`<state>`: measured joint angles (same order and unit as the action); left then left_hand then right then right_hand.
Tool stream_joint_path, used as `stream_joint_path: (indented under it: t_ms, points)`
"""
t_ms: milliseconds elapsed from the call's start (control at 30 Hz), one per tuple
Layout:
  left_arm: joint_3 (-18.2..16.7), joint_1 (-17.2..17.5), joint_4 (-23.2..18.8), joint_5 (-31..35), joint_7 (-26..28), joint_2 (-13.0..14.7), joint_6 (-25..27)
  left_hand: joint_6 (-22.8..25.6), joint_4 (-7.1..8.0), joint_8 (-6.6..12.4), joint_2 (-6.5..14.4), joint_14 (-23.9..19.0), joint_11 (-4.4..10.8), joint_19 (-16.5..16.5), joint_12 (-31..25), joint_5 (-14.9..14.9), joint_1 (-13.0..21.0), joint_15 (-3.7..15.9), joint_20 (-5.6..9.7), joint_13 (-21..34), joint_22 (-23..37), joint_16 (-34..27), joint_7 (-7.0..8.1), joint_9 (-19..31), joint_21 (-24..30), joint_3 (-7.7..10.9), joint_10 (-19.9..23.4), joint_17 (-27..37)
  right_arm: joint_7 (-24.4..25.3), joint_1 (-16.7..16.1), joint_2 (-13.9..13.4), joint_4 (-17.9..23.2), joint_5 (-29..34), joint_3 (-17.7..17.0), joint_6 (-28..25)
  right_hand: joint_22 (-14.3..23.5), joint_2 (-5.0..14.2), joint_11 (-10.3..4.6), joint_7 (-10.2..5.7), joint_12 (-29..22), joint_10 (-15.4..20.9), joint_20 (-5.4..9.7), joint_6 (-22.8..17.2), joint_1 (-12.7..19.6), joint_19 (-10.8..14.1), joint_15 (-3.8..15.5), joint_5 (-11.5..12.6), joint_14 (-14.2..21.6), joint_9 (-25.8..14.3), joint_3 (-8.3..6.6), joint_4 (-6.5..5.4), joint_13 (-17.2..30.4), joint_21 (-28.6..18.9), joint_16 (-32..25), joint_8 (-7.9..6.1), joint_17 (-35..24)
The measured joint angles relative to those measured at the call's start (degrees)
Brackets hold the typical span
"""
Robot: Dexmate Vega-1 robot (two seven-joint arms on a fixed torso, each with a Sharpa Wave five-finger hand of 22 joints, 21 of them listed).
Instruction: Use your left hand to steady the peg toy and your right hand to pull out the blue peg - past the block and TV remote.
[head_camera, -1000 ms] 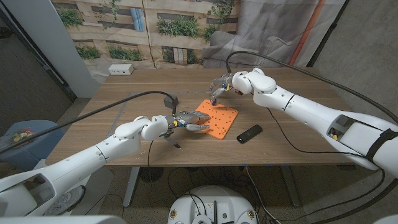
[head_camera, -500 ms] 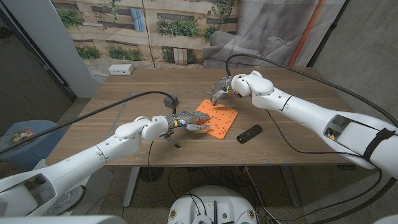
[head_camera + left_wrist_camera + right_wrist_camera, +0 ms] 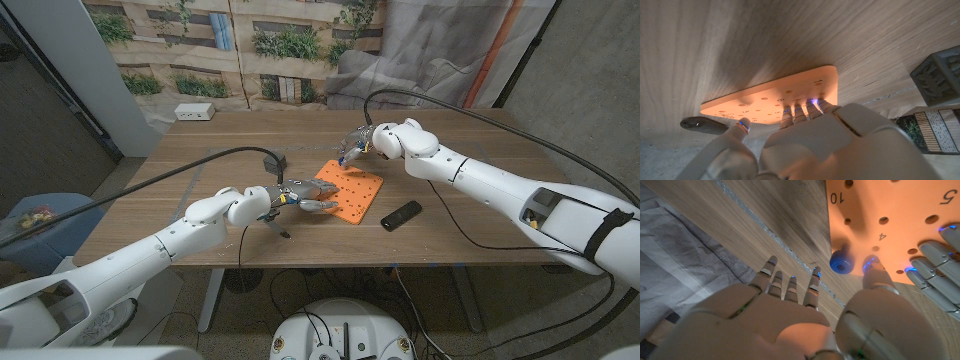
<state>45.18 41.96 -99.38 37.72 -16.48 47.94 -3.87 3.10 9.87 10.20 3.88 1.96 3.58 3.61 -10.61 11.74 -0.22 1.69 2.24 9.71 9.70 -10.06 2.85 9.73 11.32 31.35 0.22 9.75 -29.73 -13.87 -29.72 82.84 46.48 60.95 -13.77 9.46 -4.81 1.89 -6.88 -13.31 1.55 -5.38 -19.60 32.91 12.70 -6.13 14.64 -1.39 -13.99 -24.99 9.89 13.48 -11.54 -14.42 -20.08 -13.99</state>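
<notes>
- The orange peg toy (image 3: 353, 190) lies flat on the wooden bench (image 3: 200, 170), its numbered holes facing up.
- The left hand (image 3: 298, 195) has its fingers (image 3: 805, 111) laid side by side on the board's near edge, pressing on it; its thumb reaches out apart from them.
- The blue peg (image 3: 841, 263) stands in a hole at the board's far corner, just beside the thumb tip of the right hand (image 3: 356, 142).
- The right hand hovers over that corner with its fingers (image 3: 790, 287) spread apart and holding nothing; the peg sits between thumb and fingers, untouched as far as one can tell.
- A black TV remote (image 3: 401, 214) lies just beside the board, well clear of both hands' fingers.
</notes>
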Motion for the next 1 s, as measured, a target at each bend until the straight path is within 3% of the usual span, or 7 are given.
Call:
stream_joint_path:
  t_ms: [200, 300, 533, 800, 1000]
  points:
    - [0.0, 0.1, -0.1, -0.1, -0.1, 0.0, 0.0, 0.0, 0.00, 0.21, 0.0, -0.2, -0.01, -0.2, -0.2, 0.0, 0.0, -0.02, -0.21, 0.0, 0.0, 0.3, -0.01, 0.0, 0.0, 0.00, 0.0, 0.0, 0.9, -0.7, 0.0, 0.0, 0.1, 0.0, -0.2, 0.0, 0.21, -0.56, -1.21, -0.3, 1.3, 0.39, -3.3, 1.6, 1.6, 0.92, -0.5, 1.5, 0.1, -0.39, 0.07, 0.0, 0.0, -0.6, -1.76, -0.3]
    - [0.0, 0.1, -0.1, -0.2, -0.2, 0.0, 0.0, 0.0, 0.00, 0.21, 0.0, -0.2, -0.01, -0.2, -0.2, 0.0, 0.0, 0.06, -0.21, 0.0, 0.0, 0.3, 0.00, 0.0, 0.0, 0.00, 0.0, 0.0, 2.3, -0.9, 0.0, 0.0, 0.2, 0.0, -0.7, 0.0, -0.59, -0.84, -1.53, -0.4, 1.9, 0.77, -4.5, 2.4, 2.0, 1.12, -0.5, 1.7, 0.1, -0.50, 0.18, 0.0, 0.0, -0.7, -2.35, -0.3]
    - [0.1, 0.1, -0.1, -0.3, -0.2, 0.0, 0.0, 0.0, 0.01, 0.21, -0.1, -0.2, -0.09, -0.2, -0.2, 0.0, 0.1, 0.05, -0.24, 0.0, 0.0, 0.1, 0.00, 0.0, -0.2, 0.47, 0.1, 0.0, 3.9, -1.6, -0.1, 0.3, 0.5, -0.1, -1.6, 0.0, 0.52, -0.99, -2.15, -0.7, 3.4, 1.23, -7.7, 3.6, 3.6, 1.92, -0.9, 3.2, 0.0, -0.87, 0.07, 0.3, 0.0, -1.3, -4.34, -0.5]
    - [0.3, 0.0, 0.1, -0.4, -0.2, -0.3, -0.3, 0.0, -0.22, 0.20, 0.2, -0.2, -0.09, -0.2, -0.2, 0.0, 0.5, 0.06, -0.19, 0.0, 0.0, 0.1, -0.01, 0.0, -0.4, 0.71, 0.1, 0.0, 5.6, -2.2, -0.1, 0.5, 0.6, -0.3, -2.4, 0.0, 0.22, -1.50, -3.47, -0.7, 4.9, 1.60, -11.6, 5.5, 4.9, 2.76, -1.3, 4.6, -0.3, -0.89, 0.10, 0.3, 0.0, -1.9, -6.76, -0.8]
    - [0.5, 0.0, 0.2, -0.6, -0.2, -0.4, -0.3, 0.1, -0.23, 0.04, 0.1, -0.2, -0.08, -0.2, -0.1, 0.0, 0.5, 0.07, -0.18, 0.0, 0.0, 0.1, -0.12, 0.0, -0.5, 0.71, 0.1, 0.0, 6.8, -2.6, -0.1, 0.6, 0.8, -0.4, -2.8, 0.0, 0.18, -1.91, -3.57, -0.9, 5.8, 2.30, -13.8, 7.0, 6.0, 3.18, -1.3, 5.4, -0.5, -1.10, 0.31, 0.1, 0.0, -2.2, -7.94, -0.8]
